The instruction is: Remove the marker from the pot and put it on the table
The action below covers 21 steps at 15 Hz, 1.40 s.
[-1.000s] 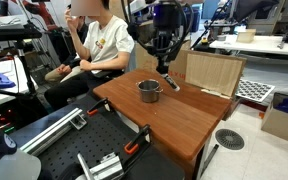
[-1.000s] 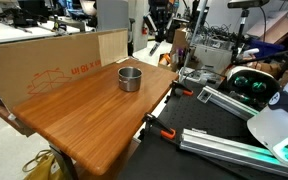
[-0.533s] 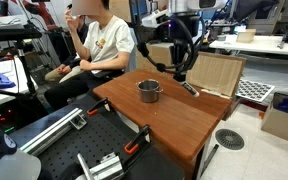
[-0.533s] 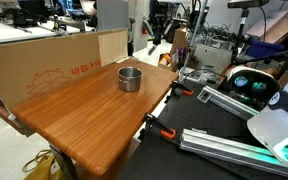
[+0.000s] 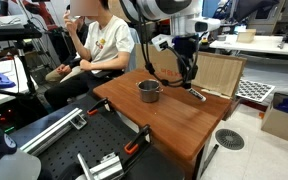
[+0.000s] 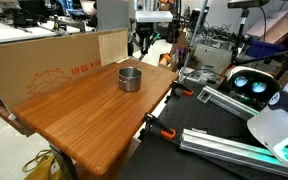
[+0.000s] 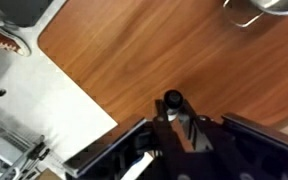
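No wording could be read with certainty. In an exterior view, the pale cardboard sheet (image 6: 44,62) behind the table (image 6: 89,115) carried red printed letters beside a red outline drawing, but they were too small and blurred to make out. The seated person's white shirt (image 5: 108,42) bore a coloured print, likewise illegible.

The arm (image 5: 164,8) enters from 12 o'clock in an exterior view. The gripper (image 5: 191,80) points toward 6 o'clock, fingers closed on the marker (image 7: 172,100).
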{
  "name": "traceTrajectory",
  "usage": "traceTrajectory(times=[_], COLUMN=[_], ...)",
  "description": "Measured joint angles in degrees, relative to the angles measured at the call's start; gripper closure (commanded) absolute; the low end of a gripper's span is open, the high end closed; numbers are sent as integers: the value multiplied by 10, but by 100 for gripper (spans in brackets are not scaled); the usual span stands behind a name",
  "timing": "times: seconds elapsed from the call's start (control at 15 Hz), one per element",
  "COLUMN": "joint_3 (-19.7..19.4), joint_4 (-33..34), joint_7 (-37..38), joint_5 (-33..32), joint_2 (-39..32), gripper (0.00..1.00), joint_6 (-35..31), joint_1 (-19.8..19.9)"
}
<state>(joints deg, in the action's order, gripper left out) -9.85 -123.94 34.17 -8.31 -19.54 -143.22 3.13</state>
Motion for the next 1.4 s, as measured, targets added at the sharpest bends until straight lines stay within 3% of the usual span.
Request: traceTrajectory(times=[0.47, 0.93, 1.0, 1.13, 1.4], joint_3=[-28, -18, -16, -16, -16], joint_4=[61, 143, 155, 176, 213], joint_7=[47, -18, -28, -41, -58], joint_5=[-13, 22, 28, 31, 30], joint_2=[-96, -158, -167, -183, -209], gripper=[95, 95, 55, 49, 19], joint_6=[12, 147, 167, 204, 253], joint_1=[-38, -33, -32, -32, -32])
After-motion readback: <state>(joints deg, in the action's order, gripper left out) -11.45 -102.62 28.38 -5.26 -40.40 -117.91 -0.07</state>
